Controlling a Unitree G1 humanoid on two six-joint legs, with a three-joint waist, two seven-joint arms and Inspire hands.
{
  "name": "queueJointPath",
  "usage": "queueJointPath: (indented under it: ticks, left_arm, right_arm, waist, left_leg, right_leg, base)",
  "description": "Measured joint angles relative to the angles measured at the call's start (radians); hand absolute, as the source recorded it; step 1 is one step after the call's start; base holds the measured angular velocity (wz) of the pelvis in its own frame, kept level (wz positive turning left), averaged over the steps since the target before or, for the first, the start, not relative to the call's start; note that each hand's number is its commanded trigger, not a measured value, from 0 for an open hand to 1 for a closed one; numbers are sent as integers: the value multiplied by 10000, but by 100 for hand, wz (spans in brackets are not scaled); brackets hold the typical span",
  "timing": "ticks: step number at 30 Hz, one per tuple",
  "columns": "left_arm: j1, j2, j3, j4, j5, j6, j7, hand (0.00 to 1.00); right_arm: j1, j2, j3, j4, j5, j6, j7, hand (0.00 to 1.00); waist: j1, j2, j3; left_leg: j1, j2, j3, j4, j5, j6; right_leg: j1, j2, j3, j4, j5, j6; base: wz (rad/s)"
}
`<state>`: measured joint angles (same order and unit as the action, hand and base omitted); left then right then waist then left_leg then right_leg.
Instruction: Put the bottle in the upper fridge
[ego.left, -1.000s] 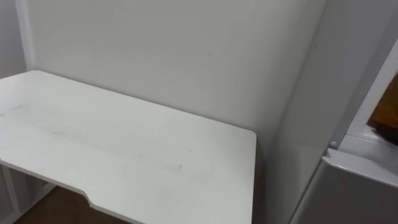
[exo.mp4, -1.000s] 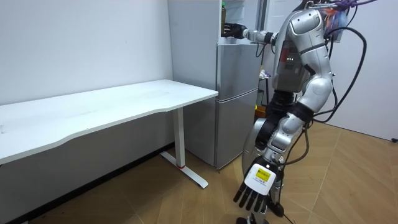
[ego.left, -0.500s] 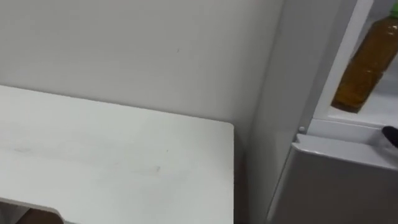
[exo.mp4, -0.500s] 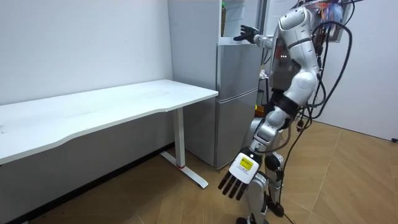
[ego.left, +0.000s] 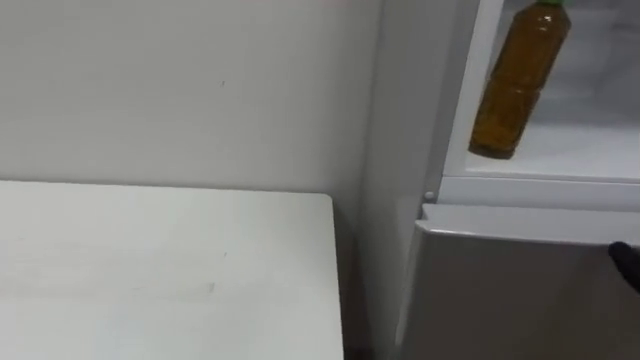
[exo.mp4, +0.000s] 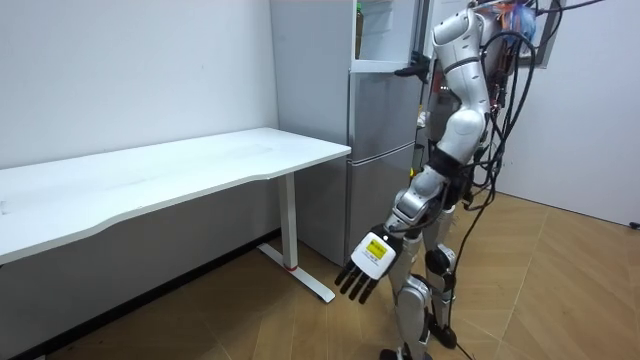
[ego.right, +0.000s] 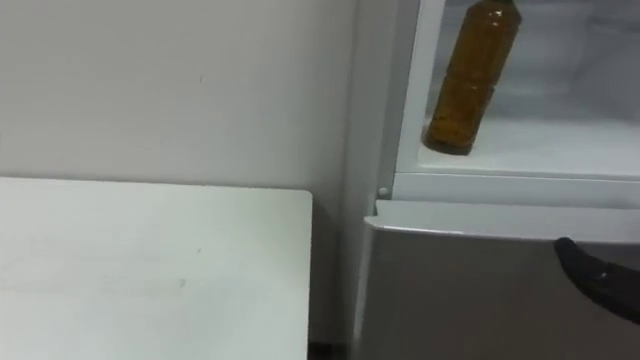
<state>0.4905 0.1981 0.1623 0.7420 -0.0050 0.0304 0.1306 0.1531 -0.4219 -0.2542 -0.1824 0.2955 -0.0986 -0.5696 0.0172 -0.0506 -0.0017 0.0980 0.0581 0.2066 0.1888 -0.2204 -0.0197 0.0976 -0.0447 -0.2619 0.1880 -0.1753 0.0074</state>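
Amber bottle (ego.left: 520, 80) stands unheld at the front of the fridge (ego.left: 500, 280) upper shelf (ego.left: 590, 150); right hand (ego.right: 600, 278), straight-fingered and empty, just below. A knock could topple it out.

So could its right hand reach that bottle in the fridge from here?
Probably yes. The upper fridge stands open, the bottle stands near its front edge, and the right hand is just below, to the right, with nothing between.

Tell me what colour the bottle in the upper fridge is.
Amber-brown; the bottle shows best in the left eye view.
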Motion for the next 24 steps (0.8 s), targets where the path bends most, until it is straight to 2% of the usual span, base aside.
queueJointPath:
  ticks: [3,6,8,10,11,13,14,16,20,22,24]
  left_arm:
    - [-96,-22,-205,436,10,-61,134,0]
    - [-140,-21,-211,536,17,-170,128,0]
    - [-208,-24,-207,714,49,-365,88,0]
    - [-305,-45,-206,760,98,-409,84,0]
    - [-357,-64,-215,770,98,-465,85,0]
    - [-507,-95,-265,909,97,-511,100,0]
    - [-599,-98,-397,1050,96,-593,121,0]
    - [-671,-103,-505,1091,91,-662,133,0]
    - [-751,-154,-501,1025,85,-832,193,0]
    - [-717,-174,-516,1021,63,-967,193,0]
    - [-742,-166,-687,970,-164,-1230,226,0]
  right_arm:
    - [288,475,-1,1,-328,-249,-296,0]
    - [576,680,-62,0,-328,-448,-332,0]
    - [899,804,-66,3,-344,-757,-410,0]
    - [1260,888,-69,37,-341,-1004,-622,0]
    - [1470,1019,-81,117,-339,-1110,-702,0]
    - [1654,1243,-68,228,-331,-1143,-900,0]
    - [1691,1315,-57,419,-322,-1219,-1021,0]
    - [1724,1415,-62,845,-242,-1312,-1158,0]
    - [1849,1765,-54,1987,-237,-1327,-1447,0]
    - [1955,1916,-45,2247,-97,-1359,-1626,0]
    - [2224,1920,-20,2492,667,-1523,-1832,0]
  waist:
    - [-123,58,21]
    - [-242,105,30]
    - [-391,193,30]
    - [-425,229,20]
    - [-456,307,40]
    - [-460,347,38]
    - [-483,395,73]
    - [-534,446,37]
    - [-667,600,36]
    - [-748,635,27]
    - [-804,618,22]
  left_leg:
    - [8,0,99,-4,0,0]
    - [-5,0,103,-11,-3,2]
    - [-2,2,108,-9,-4,2]
    - [0,3,121,-1,-4,2]
    - [-3,3,123,3,-5,2]
    - [-5,-2,149,5,-8,4]
    - [0,-10,177,5,-9,7]
    - [35,-23,190,2,-12,11]
    - [196,-22,292,-52,-11,10]
    - [187,-21,299,-71,-10,9]
    - [196,-29,308,-73,-14,6]
  right_leg:
    - [-63,8,114,2,0,0]
    - [-111,4,117,14,-1,2]
    - [-107,5,132,17,-3,5]
    - [-126,5,148,37,-4,6]
    - [-132,5,158,34,-6,8]
    - [-146,4,201,32,-12,12]
    - [-154,5,257,30,-18,18]
    - [-115,0,309,3,-28,33]
    - [-111,12,394,14,-53,46]
    - [-122,12,395,3,-62,45]
    - [-139,5,412,49,-113,58]
  base:
    - [-8]
    - [-2]
    - [0]
    - [0]
    - [-4]
    - [-6]
    - [-6]
    - [-4]
    - [-6]
    - [-3]
    - [0]
